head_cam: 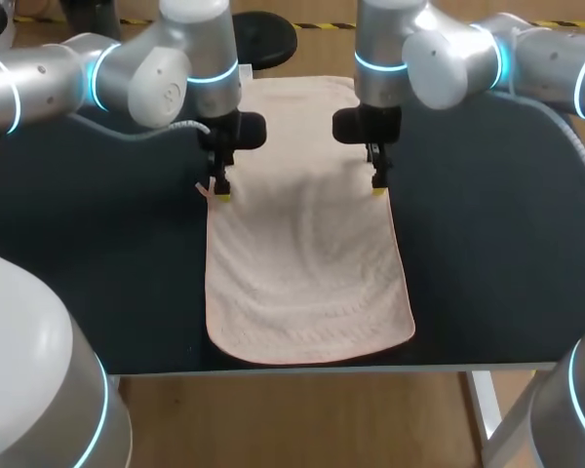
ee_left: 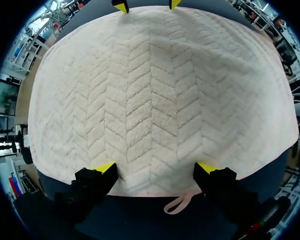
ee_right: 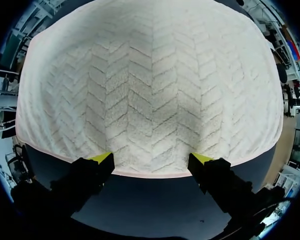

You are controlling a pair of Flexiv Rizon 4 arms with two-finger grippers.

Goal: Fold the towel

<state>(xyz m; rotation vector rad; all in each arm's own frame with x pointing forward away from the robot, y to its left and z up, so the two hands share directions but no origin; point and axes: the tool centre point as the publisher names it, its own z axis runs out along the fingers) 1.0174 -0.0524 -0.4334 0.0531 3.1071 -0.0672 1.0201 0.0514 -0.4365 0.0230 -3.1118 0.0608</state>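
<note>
Currently left gripper (head_cam: pixel 220 193) and right gripper (head_cam: pixel 378 186) stand spread at opposite towel (head_cam: pixel 307 273) edges.

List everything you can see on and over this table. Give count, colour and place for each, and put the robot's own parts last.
towel: one, pale pink, spread flat down the middle of the table, its near end at the front edge.
loop: one, pale pink, on the towel's edge by the left end effector.
table: one, dark top, under the towel.
left arm: one, silver, coming in from the left.
right arm: one, silver, coming in from the right.
left end effector: one, black with yellow tips, open, at the towel's left edge.
right end effector: one, black with yellow tips, open, at the towel's right edge.
</note>
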